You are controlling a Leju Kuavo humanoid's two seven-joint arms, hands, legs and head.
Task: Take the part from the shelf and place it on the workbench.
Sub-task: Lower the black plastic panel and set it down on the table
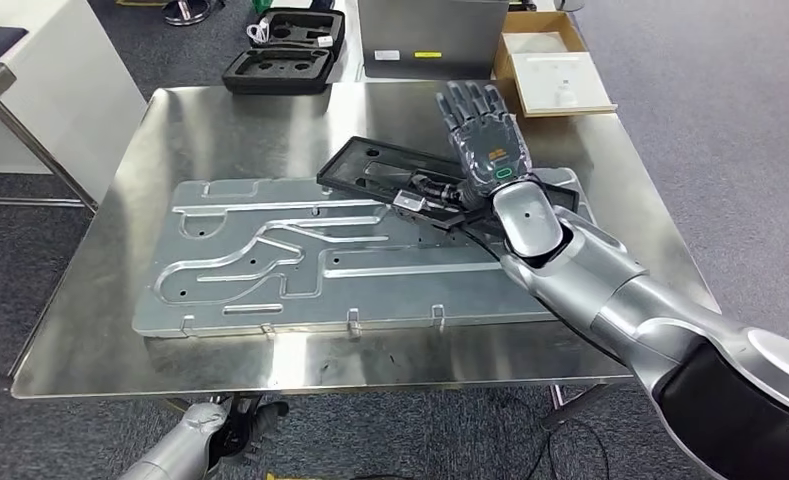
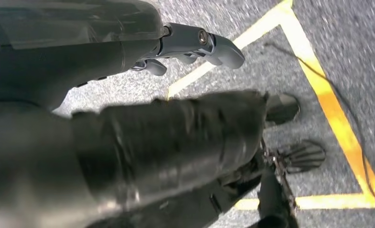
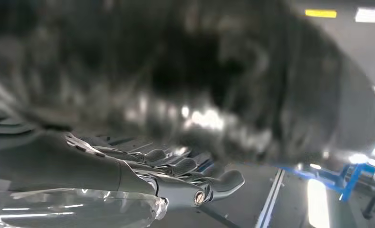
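Right arm (image 1: 610, 290) enters from the near right corner and reaches across the bench (image 1: 90, 330) toward the far side. Right hand (image 1: 485, 135) is tilted slightly upward, fingers (image 1: 467, 100) stretched out and apart, gripping nothing. It is over the right end of the part (image 1: 380, 170), a black flat tray-like piece with cutouts; can't tell whether the palm touches it or floats just above. The right wrist view also shows the fingers (image 3: 176, 164) extended and spread, with blurred dark mass above them.

The part rests on the bench, tilted diagonally, lying partly on the far right edge of the big aluminium plate (image 1: 270, 260) with routed channels that covers the bench middle.

Left hand (image 2: 195, 45) hangs low beside the robot body over grey floor with yellow tape lines (image 2: 335, 118); fingers stretched out open, nothing in them. In the head view it shows under the near bench edge (image 1: 205, 430).

Beyond the far bench edge: two black foam cases (image 1: 285, 50), a grey metal box (image 1: 430, 35), an open cardboard box (image 1: 555, 70) with a white insert. White cabinet (image 1: 60, 90) at far left.
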